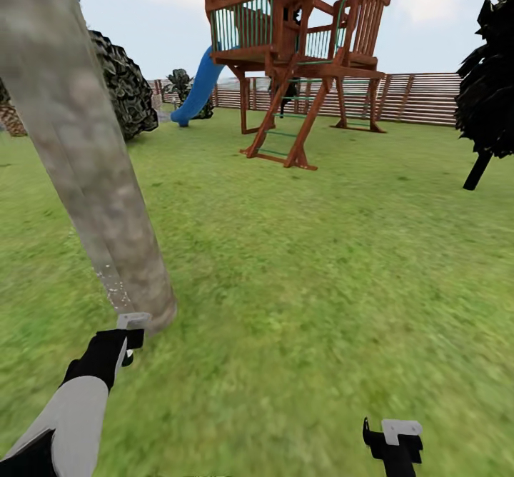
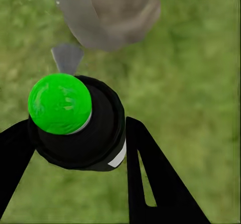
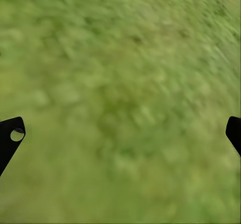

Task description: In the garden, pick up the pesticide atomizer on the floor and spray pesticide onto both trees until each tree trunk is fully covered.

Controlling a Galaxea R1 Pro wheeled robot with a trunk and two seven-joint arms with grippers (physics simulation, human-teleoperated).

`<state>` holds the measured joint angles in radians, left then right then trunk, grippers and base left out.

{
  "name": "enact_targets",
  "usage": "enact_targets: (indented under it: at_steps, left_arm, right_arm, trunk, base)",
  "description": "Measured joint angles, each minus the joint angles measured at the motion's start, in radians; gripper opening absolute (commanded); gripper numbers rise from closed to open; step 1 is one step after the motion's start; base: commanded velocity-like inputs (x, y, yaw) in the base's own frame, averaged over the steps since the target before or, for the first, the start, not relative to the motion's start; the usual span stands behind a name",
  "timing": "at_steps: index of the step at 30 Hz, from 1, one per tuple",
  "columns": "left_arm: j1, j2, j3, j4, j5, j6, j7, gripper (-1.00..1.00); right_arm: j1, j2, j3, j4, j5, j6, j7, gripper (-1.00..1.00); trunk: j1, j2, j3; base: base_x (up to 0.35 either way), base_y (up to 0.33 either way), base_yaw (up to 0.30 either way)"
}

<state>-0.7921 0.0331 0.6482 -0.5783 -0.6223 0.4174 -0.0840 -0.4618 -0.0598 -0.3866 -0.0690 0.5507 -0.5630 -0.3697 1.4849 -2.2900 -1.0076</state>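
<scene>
My left gripper [image 2: 75,148] is clamped around the atomizer [image 2: 75,126], a black bottle with a green cap, its contents hidden; my left wrist camera shows it aimed at the tree trunk [image 1: 86,177] base. From my head camera, white pesticide [image 1: 114,288] specks dot the bark. My right gripper [image 3: 120,133] hangs spread wide and empty over grass [image 3: 125,83].
</scene>
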Motion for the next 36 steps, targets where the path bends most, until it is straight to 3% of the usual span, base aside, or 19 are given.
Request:
enact_targets:
  at_steps: [5, 12, 15, 18, 21, 22, 26, 36]
  left_arm:
    - [-0.087, 0.008, 0.0, -0.011, -0.002, 0.021, 0.0, -1.0]
    - [-0.168, 0.012, -0.001, -0.109, -0.006, 0.126, -0.002, -1.0]
    - [-0.177, 0.018, -0.002, -0.154, -0.01, 0.157, -0.003, -1.0]
    - [-0.191, 0.003, -0.019, -0.203, -0.004, 0.201, -0.005, -1.0]
    - [-0.208, -0.007, -0.114, -0.205, 0.005, 0.241, -0.007, -1.0]
    - [-0.214, -0.006, -0.125, -0.205, 0.0, 0.251, -0.007, -1.0]
    - [-0.217, 0.007, -0.133, -0.206, -0.001, 0.262, -0.009, -1.0]
    - [-0.208, -0.002, -0.136, -0.204, -0.002, 0.259, -0.002, -1.0]
  right_arm:
    - [0.0, 0.0, 0.0, 0.0, 0.0, 0.0, 0.0, 1.0]
    - [0.0, -0.001, 0.0, 0.0, 0.0, 0.0, 0.0, 1.0]
    - [0.0, -0.002, 0.0, 0.0, 0.0, 0.0, 0.0, 1.0]
    - [0.0, -0.001, 0.0, 0.0, 0.0, 0.0, 0.0, 1.0]
    - [0.0, -0.001, 0.0, 0.0, 0.0, 0.0, 0.0, 1.0]
    - [0.0, -0.001, 0.0, 0.0, 0.0, 0.0, 0.0, 1.0]
    - [0.0, -0.001, 0.0, 0.0, 0.0, 0.0, 0.0, 1.0]
    - [0.0, -0.002, 0.0, 0.0, 0.002, 0.0, 0.002, 1.0]
  trunk:
    - [0.0, 0.0, 0.0]
    - [0.0, 0.0, 0.0]
    - [0.0, 0.0, 0.0]
    - [0.0, 0.0, 0.0]
    - [0.0, 0.0, 0.0]
    - [0.0, 0.0, 0.0]
    - [0.0, 0.0, 0.0]
    - [0.0, 0.0, 0.0]
  base:
    - [0.001, -0.273, 0.241]
    - [0.107, -0.248, 0.016]
    - [0.022, -0.032, 0.002]
    - [0.001, -0.001, 0.199]
    - [0.0, 0.0, 0.269]
    - [0.0, 0.0, 0.276]
    - [0.001, -0.032, 0.2]
    - [0.142, -0.227, 0.005]
